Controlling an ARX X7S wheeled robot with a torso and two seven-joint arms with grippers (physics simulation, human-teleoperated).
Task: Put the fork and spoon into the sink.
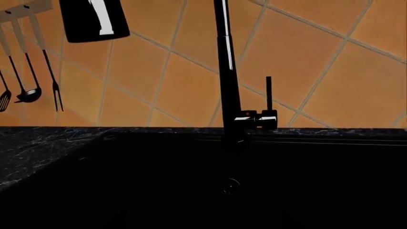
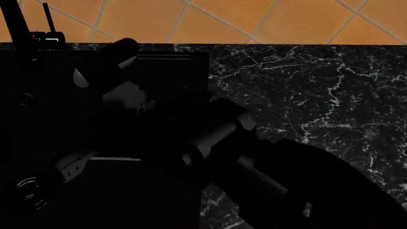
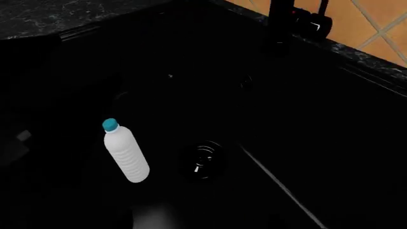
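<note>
The sink (image 2: 178, 62) is a black basin set in the marble at the head view's left; its ringed drain (image 2: 28, 188) shows near the front, and again as the drain (image 3: 202, 162) in the right wrist view. Both arms reach over the basin as dark shapes: the left arm (image 2: 117, 88) points toward the back wall and the right arm (image 2: 222, 129) comes in from the lower right. The right gripper's fingers can be made out in the dark. A pale blur (image 3: 149, 217) lies by the right gripper's jaws; I cannot tell what it is. The fork and the spoon are hidden.
A white bottle with a blue cap (image 3: 126, 152) lies in the basin beside the drain. The black faucet (image 1: 228, 71) rises at the sink's back edge. Ladles and a meat fork (image 1: 56, 90) hang on the tiled wall. Black marble counter (image 2: 318, 95) extends right.
</note>
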